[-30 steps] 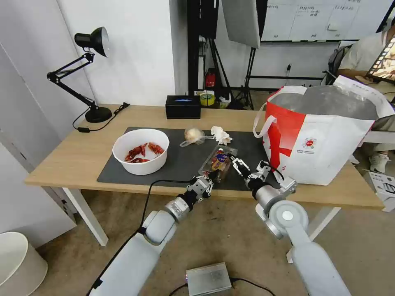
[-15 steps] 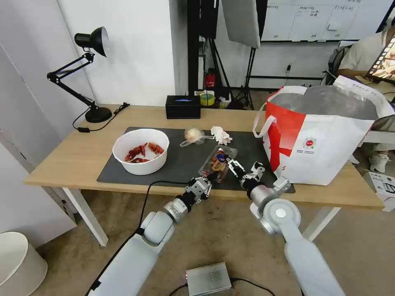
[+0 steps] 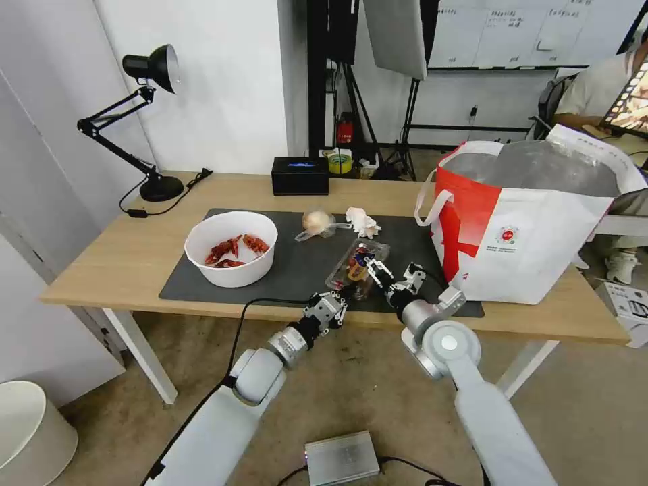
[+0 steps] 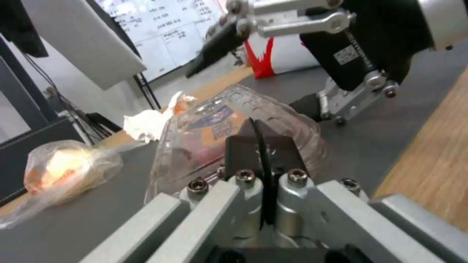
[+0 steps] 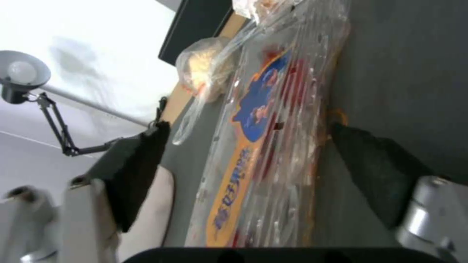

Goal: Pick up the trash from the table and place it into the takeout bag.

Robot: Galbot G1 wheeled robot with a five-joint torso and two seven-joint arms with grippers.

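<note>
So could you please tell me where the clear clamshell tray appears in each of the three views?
Head view: clamshell tray on the dark mat, just beyond both grippers.
Left wrist view: tray centre, behind the shut jaws.
Right wrist view: tray between the open jaws.
Shared landmark: wrapped beige lump.

The right gripper [image 3: 390, 276] has its fingers spread either side of the clear clamshell tray [image 3: 356, 263], one finger [image 5: 139, 171] on each long side, with grey mat [image 3: 297, 266] beneath. The left gripper [image 3: 341, 300], fingers pressed together, crowds the tray's near end. Just right, the tall takeout bag [image 3: 533, 229] walls that side, its mouth open above. Beyond the tray lie the tissue [image 3: 362, 221] and wrapped lump [image 3: 318, 221]; the white bowl [image 3: 231, 248] sits well left.
</note>
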